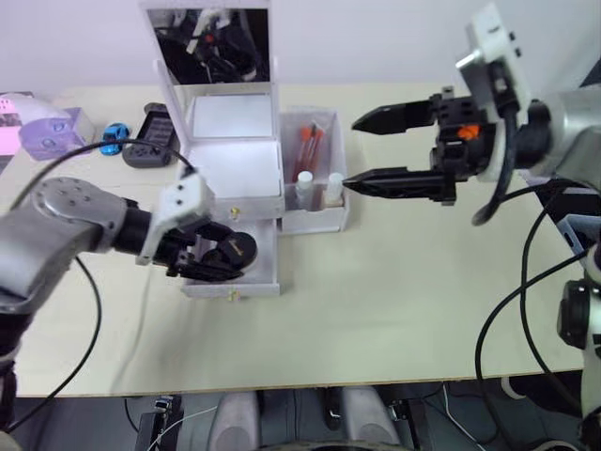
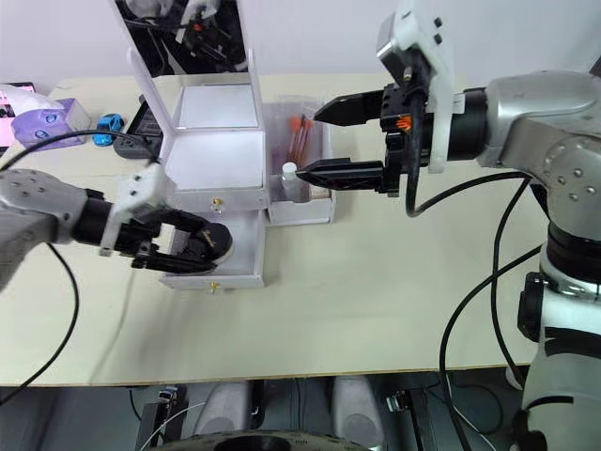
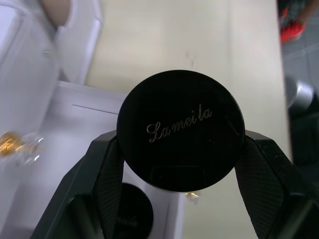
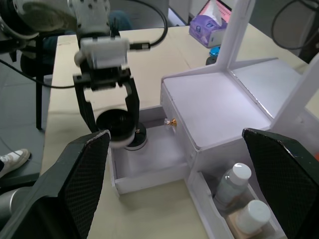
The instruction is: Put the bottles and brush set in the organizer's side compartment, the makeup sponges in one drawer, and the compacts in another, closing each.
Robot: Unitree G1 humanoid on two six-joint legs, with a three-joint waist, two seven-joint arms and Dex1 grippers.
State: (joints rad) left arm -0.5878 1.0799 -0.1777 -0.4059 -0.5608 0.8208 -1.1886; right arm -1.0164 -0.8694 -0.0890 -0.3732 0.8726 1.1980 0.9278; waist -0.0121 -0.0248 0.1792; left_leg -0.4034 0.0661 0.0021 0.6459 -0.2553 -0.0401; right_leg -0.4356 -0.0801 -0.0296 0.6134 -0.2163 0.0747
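I see a black compact [image 3: 182, 129] with silver script, a white organizer [image 1: 235, 169], orange-handled brushes [image 1: 308, 146], and a beige table [image 1: 394, 301].

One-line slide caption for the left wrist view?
Left gripper holds a black Lameila compact above the open drawer.

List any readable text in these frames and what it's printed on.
"Lameila": silver script on the lid of the black compact held in the left gripper over the open drawer.
A second black compact already in the drawer bears a mark, too hidden to read.
The bottles in the side compartment show no readable labels.
The purple tissue box at the table's far left has no legible print.
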